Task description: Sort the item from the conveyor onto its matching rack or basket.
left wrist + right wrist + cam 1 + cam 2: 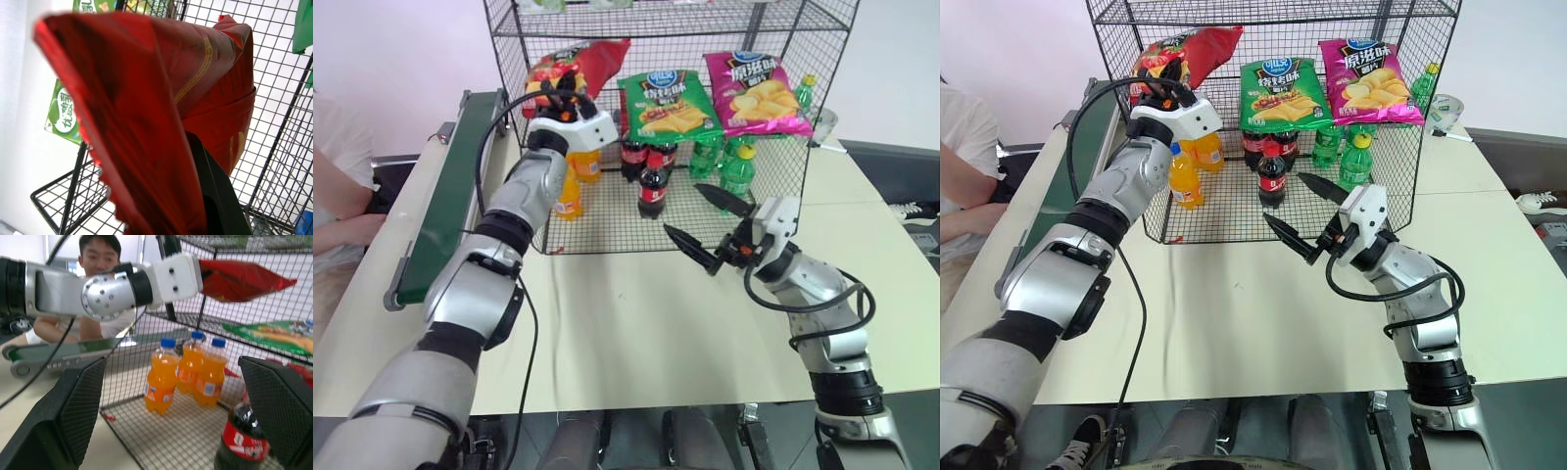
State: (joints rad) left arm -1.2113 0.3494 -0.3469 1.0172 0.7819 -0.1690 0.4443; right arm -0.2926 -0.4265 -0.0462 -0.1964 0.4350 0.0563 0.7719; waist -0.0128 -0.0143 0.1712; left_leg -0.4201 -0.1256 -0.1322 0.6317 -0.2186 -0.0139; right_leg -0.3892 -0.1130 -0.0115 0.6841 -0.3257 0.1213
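Your right gripper (703, 227) hovers over the bench (636, 333), fingers apart, while left gripper (558, 95) fingers clamp the red crisp bag (592, 61) at the rack (783, 147).

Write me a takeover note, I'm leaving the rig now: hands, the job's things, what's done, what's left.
Left hand: shut on the red crisp bag, holding it up at the wire rack's middle shelf, left of the green bag and magenta bag.
Right hand: open, holding nothing, over the table before the rack.
Conveyor: no items on it.
Done: bag picked and lifted to the shelf.
Left: release it, withdraw.
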